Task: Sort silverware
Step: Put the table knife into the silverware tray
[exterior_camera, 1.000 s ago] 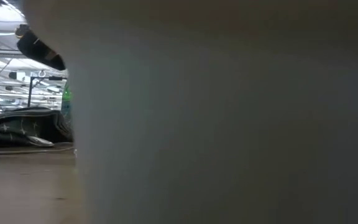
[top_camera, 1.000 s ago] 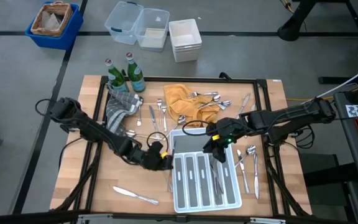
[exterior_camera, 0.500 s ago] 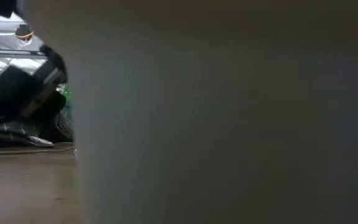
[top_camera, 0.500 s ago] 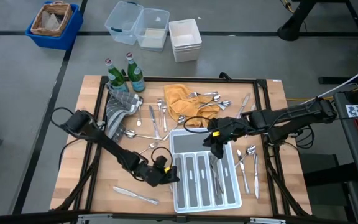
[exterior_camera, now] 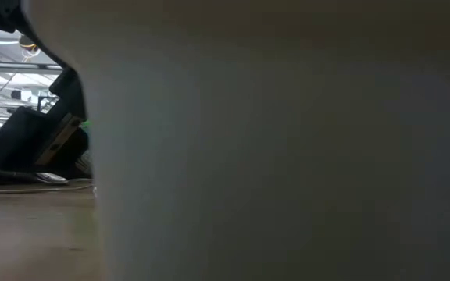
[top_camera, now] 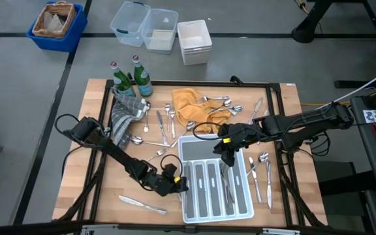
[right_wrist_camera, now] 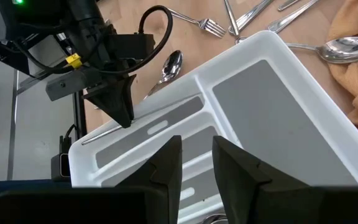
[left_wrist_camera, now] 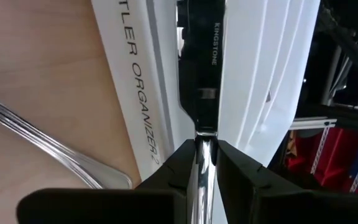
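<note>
**Steel knife at the organizer's edge**

Silver metal shows between the left hand's point(left_wrist_camera: 202, 163) two dark fingers in its wrist view: a table knife point(left_wrist_camera: 202, 109), stamped blade lying along the white tray's point(top_camera: 191, 213) outermost slot on the left side, handle pinched between the fingers. From above, the left arm reaches low across the desk point(top_camera: 83, 189) from the left, bent at the elbow, its hand point(top_camera: 177, 185) pressed against the tray's left wall. The right wrist view shows that hand point(right_wrist_camera: 122, 115) pointing steeply down at the rim, the thin knife point(right_wrist_camera: 102, 132) lying along the outermost slot.

More silverware lies about: a knife point(top_camera: 142, 205) on the bare wood near the front-left corner, spoons and forks point(top_camera: 164, 125) beside the grey cloth point(top_camera: 124, 116), several spoons point(top_camera: 218, 103) on the yellow cloth point(top_camera: 194, 108), a few pieces point(top_camera: 261, 170) right of the tray.

The right arm stretches in from the right, its hand point(top_camera: 225, 149) hovering over the tray's upper compartments, fingers parted and holding nothing. Two green bottles point(top_camera: 128, 77) stand at the far-left corner.
</note>
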Controlling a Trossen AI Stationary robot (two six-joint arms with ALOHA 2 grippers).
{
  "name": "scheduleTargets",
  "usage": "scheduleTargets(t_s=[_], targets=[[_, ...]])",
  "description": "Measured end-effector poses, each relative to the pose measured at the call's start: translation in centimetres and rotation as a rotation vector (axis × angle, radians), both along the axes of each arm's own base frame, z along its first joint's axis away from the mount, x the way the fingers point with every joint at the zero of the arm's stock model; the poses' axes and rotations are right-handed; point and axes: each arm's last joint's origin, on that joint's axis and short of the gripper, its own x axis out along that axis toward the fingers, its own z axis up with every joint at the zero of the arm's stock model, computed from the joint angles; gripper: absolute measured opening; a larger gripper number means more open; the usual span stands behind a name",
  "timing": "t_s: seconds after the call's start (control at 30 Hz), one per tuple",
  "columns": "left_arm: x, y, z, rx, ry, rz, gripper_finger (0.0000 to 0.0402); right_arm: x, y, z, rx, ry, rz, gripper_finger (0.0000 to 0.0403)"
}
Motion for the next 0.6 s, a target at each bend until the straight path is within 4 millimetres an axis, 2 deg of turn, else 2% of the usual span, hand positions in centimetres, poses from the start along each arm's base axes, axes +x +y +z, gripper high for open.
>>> scheduleTargets(t_s=[0.3, 0.6], targets=[[-0.02, -0.10, 0.02, 0.039, -0.004, -0.049, 0.0047, 0.01, 0.00, -0.01, 0.001, 0.001, -0.001, 0.0092], [-0.03, -0.12, 0.01, 0.037, -0.003, -0.051, 0.0048, 0.04, -0.15, -0.02, 0.036, 0.007, -0.110, 0.0092]])
